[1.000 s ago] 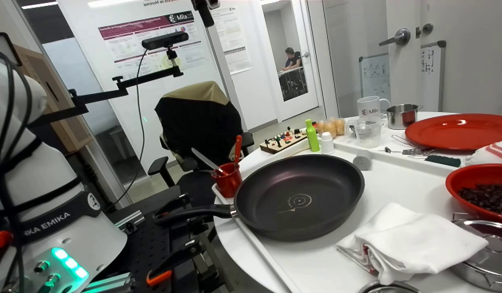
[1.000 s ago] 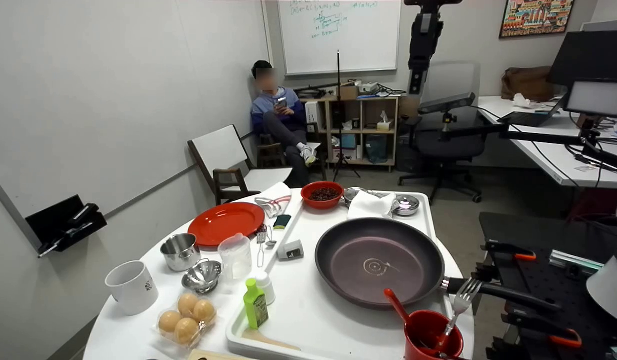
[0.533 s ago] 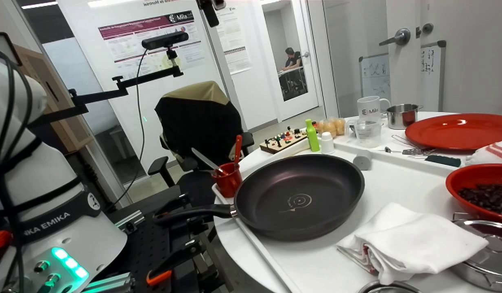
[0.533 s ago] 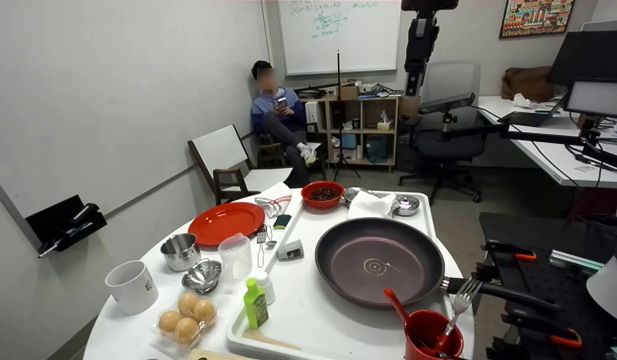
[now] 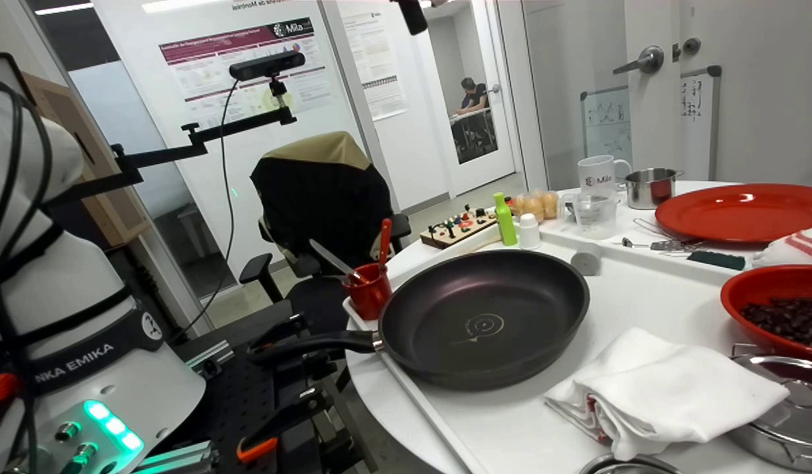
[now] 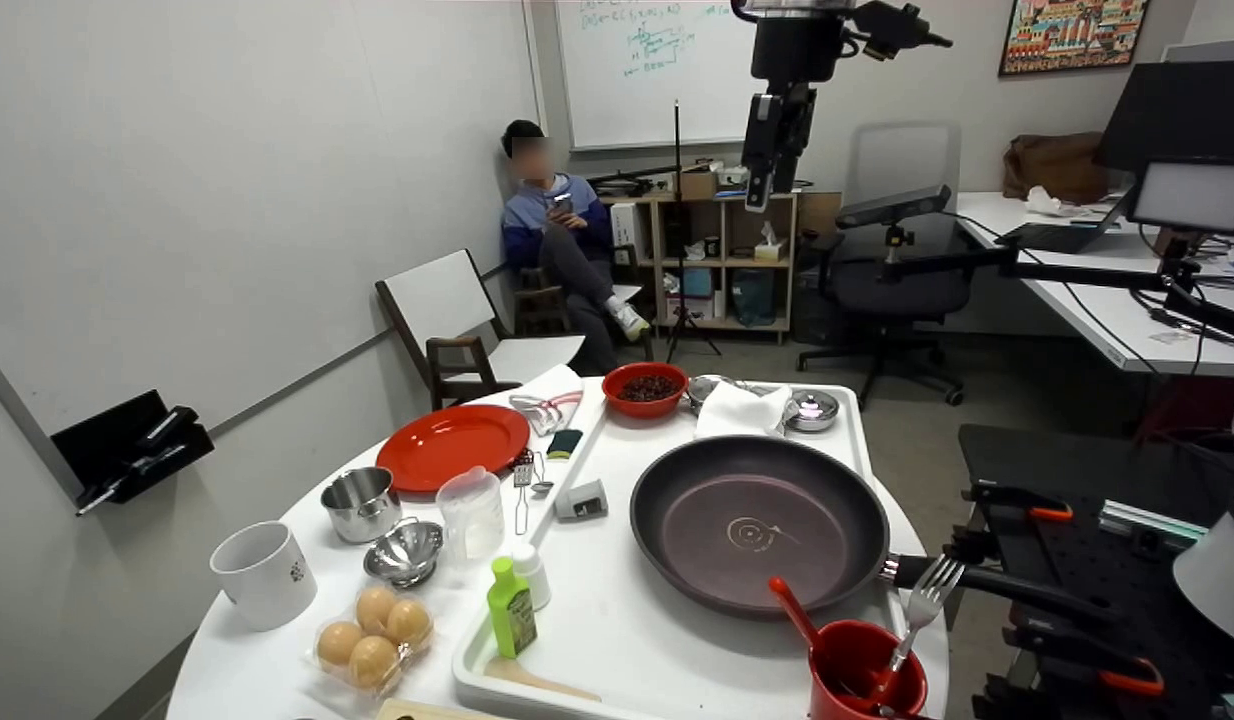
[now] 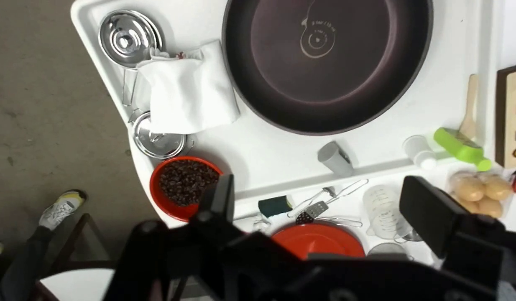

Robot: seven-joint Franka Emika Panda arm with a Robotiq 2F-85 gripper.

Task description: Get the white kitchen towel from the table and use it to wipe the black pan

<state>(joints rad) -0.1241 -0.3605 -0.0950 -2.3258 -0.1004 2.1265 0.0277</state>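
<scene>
The white kitchen towel lies folded and wrinkled beside the black pan, partly over a steel lid. In the wrist view the towel sits just left of the pan, whose top is cut off by the frame. Both rest on a white tray on the white round table. High above the table, my gripper points downward, well apart from towel and pan. Its jaws stand wide apart in the wrist view, and nothing is between the fingers of the gripper.
Near the towel stand a red bowl of beans and steel lids. A red cup with cutlery stands by the pan handle. A grey cup, green bottle and red plate lie across the pan's far side.
My gripper has moved leftward and slightly down in an exterior view, bringing more of the wrist into sight. It has shifted right in the matching exterior view. Towel and pan have not moved.
</scene>
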